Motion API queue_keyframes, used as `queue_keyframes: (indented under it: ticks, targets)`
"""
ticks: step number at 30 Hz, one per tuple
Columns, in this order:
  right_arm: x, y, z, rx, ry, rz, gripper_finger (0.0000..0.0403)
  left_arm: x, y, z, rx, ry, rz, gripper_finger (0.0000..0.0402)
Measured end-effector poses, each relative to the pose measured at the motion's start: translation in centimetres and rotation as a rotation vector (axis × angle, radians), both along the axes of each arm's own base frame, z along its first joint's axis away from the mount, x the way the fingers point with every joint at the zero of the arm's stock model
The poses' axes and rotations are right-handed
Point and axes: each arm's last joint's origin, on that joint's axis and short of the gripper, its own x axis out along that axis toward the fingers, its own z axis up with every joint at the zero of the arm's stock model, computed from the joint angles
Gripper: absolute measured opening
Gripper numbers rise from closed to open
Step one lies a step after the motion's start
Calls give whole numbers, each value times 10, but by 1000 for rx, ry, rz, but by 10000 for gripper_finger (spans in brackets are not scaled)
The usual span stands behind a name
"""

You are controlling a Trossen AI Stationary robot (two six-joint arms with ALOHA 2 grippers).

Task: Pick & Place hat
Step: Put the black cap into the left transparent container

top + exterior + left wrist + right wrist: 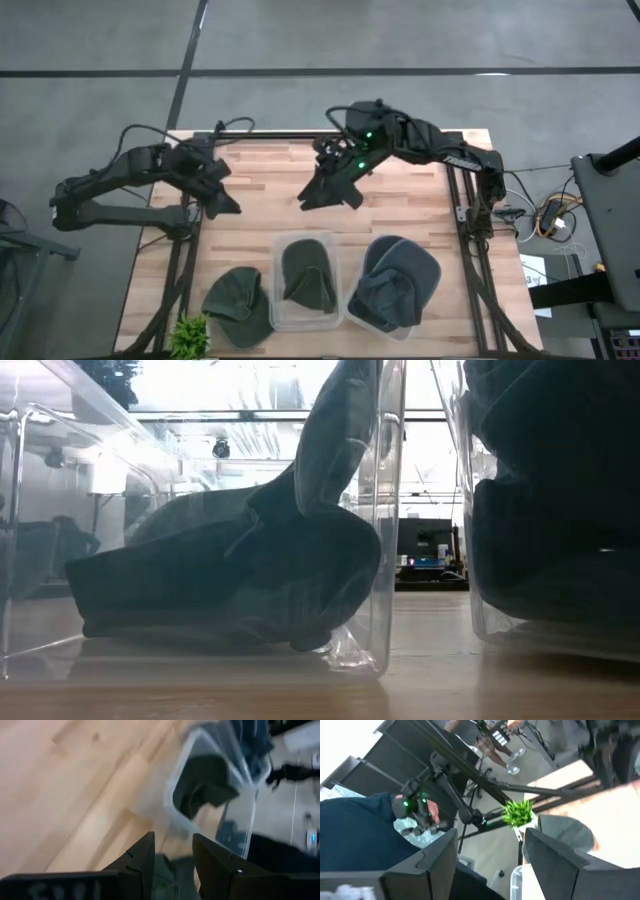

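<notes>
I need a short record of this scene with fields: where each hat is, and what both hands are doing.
middle bin: one dark green hat inside
right bin: dark blue hats piled above its rim
loose hat: on the table, left of the middle bin, beside a small plant
right hand: open, empty, above the table's middle
left hand: open, empty, over the table's left part
</notes>
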Motion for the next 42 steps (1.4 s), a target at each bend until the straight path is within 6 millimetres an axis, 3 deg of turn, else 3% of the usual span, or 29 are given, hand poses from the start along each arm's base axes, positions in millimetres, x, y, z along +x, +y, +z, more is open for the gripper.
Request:
queue_keyframes:
  ticks: [6, 11, 19, 25, 42]
  targets:
    - [-4, -6, 8, -14, -35, -15, 226, 12, -6, -21, 14, 64, -206, 124]
    - [-4, -6, 8, -43, -53, -10, 226, 22, -14, -51, 59, 133, -350, 124]
    - [-3, -8, 7, -54, -55, -27, 224, 43, -29, -106, 37, 120, -471, 124]
    - [-3, -8, 7, -54, -54, -28, 224, 48, -36, -138, 81, 156, -537, 124]
    - [-2, -12, 6, -56, -46, -68, 224, 59, -51, -171, 52, -10, -639, 124]
